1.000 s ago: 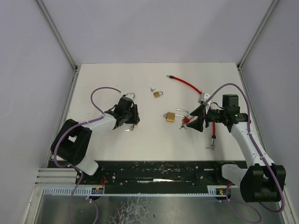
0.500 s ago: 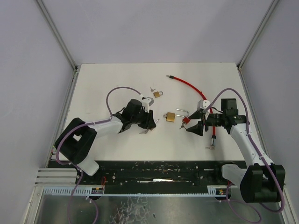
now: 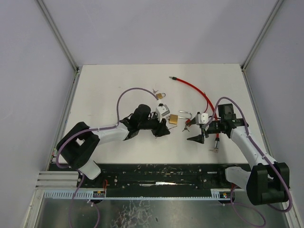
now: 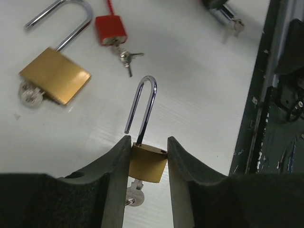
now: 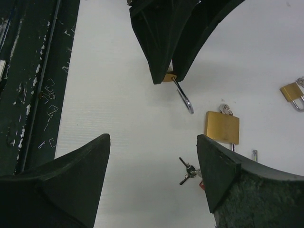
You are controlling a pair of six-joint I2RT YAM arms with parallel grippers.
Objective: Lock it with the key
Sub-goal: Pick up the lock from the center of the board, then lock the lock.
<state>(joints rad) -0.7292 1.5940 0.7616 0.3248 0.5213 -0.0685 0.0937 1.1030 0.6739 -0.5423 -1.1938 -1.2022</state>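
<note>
Left gripper [image 4: 147, 142]: clenched on the small brass padlock [image 4: 148, 164], one finger pressed to each side of its body.
Held padlock's shackle [image 4: 142, 107]: sprung open. One leg sits in the body, the free end is out, and the loop points away from the fingers.
Key [image 4: 134, 194]: seated in the underside of the held padlock, back between the fingers and partly hidden by them.
Right gripper [image 5: 153, 137]: jaws spread wide, holding nothing, hovering over bare table [image 3: 114, 85] and facing the left gripper's tip.
Key bunch [image 5: 186, 171]: lying on the table between the right fingers' line of sight and the large brass padlock.
Large brass padlock [image 4: 54, 75]: flat on the table just beyond the held one, apart from it, shackle open, its own key in the base.
Red lock [image 4: 110, 27]: just beside the large padlock's shackle.
Second small padlock [image 3: 161, 96]: farther back, alone.
Red cable [image 3: 192, 87]: farthest, curving toward the right arm.
</note>
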